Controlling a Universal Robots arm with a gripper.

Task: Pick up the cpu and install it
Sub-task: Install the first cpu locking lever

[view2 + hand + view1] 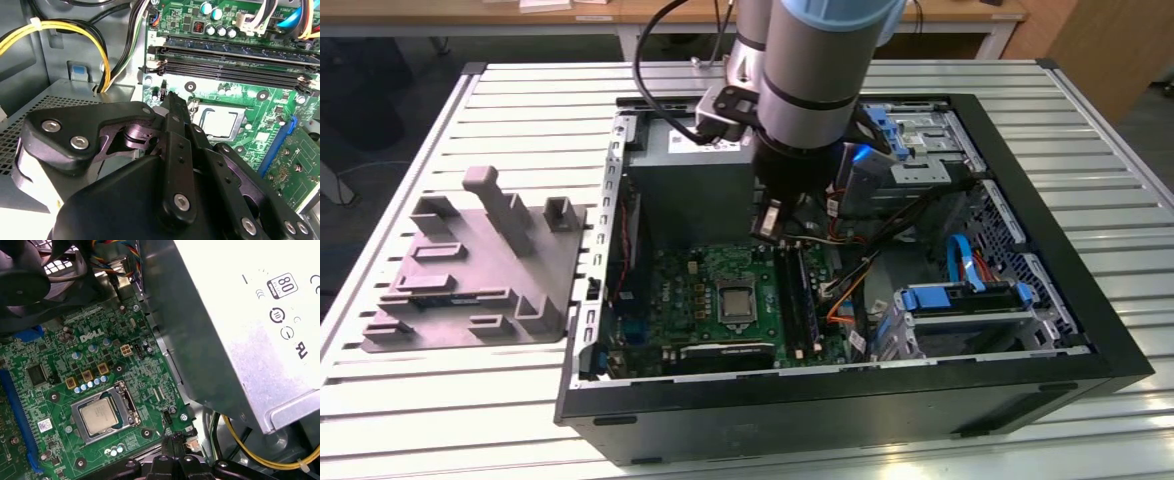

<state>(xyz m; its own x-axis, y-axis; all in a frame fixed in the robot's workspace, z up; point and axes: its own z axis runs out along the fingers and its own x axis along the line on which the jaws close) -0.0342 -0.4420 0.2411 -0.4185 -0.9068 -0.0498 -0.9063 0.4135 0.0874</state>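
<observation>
The cpu (98,417) lies flat in the motherboard socket, its pale silver top showing inside the metal frame (129,402). It also appears in the second wrist view (220,123) and, small, in the exterior view (736,300). My gripper (771,232) hangs inside the open computer case, above the board and a little beyond the socket toward the power supply. Its black fingers come together in a thin tip (171,96) with nothing between them. That tip (172,436) sits beside the socket's corner, apart from the cpu.
A big grey power supply box (240,315) with a white label stands close beside the gripper. Yellow cables (60,30) run past it. Memory slots (230,60) lie alongside the socket. A grey-purple fixture (474,270) sits on the slatted table at the exterior view's left. Blue drive bays (961,298) are on the right.
</observation>
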